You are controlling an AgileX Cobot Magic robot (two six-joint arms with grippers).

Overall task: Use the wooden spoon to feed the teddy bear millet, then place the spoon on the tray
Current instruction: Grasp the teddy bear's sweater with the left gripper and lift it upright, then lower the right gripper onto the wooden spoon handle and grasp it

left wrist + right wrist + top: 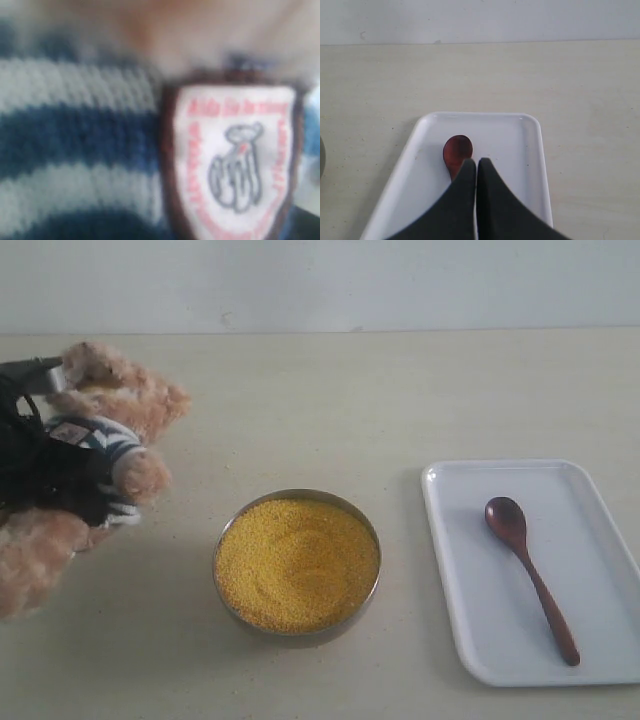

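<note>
Millet (297,562), fine and bright yellow, fills the bowl (300,634). Right of it, the slim red-brown wooden spoon (528,575) lies in the tray (600,500). Right gripper (476,161) is pinched closed and empty. The left gripper (45,475) is against the teddy bear (125,400), and I cannot tell its opening.

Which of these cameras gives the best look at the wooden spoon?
The exterior view: it shows the whole wooden spoon lying on the tray. The right wrist view shows only its bowl; the shut right gripper hides the handle. The left wrist view shows none of it, only the teddy bear.
</note>
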